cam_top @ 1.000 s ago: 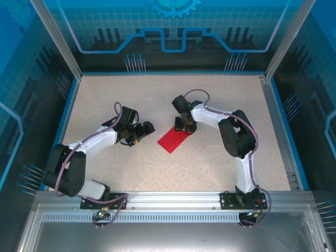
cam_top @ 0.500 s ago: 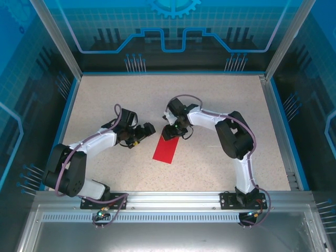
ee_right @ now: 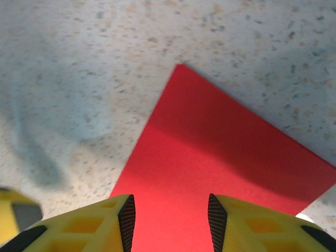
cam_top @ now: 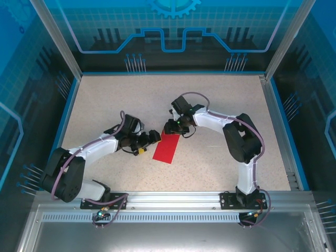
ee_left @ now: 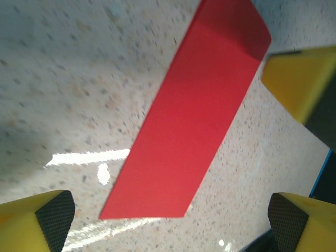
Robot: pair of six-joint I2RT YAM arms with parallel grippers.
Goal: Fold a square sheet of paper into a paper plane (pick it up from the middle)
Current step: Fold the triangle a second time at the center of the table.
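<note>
The square sheet of paper (cam_top: pixel 166 148) is bright red and lies flat on the table as a long narrow rectangle, slanting up to the right. My right gripper (cam_top: pixel 174 129) hovers over its far end, jaws apart, the red paper (ee_right: pixel 210 157) showing flat beneath the gap between the fingertips (ee_right: pixel 127 216). My left gripper (cam_top: pixel 153 138) stands wide open just left of the strip. From that wrist the paper (ee_left: pixel 194 121) runs diagonally ahead of the open pads (ee_left: pixel 55 211). The paper plane is not made yet.
The speckled beige table (cam_top: pixel 131 100) is bordered by a blue rim and a metal frame (cam_top: pixel 278 121). A yellow finger of the right gripper (ee_left: pixel 296 79) shows at the strip's far end in the left wrist view.
The red strip has swung from a slanted lie to a more upright one and shifted left. My left gripper has moved right up to its edge. The right gripper stays at its far end.
</note>
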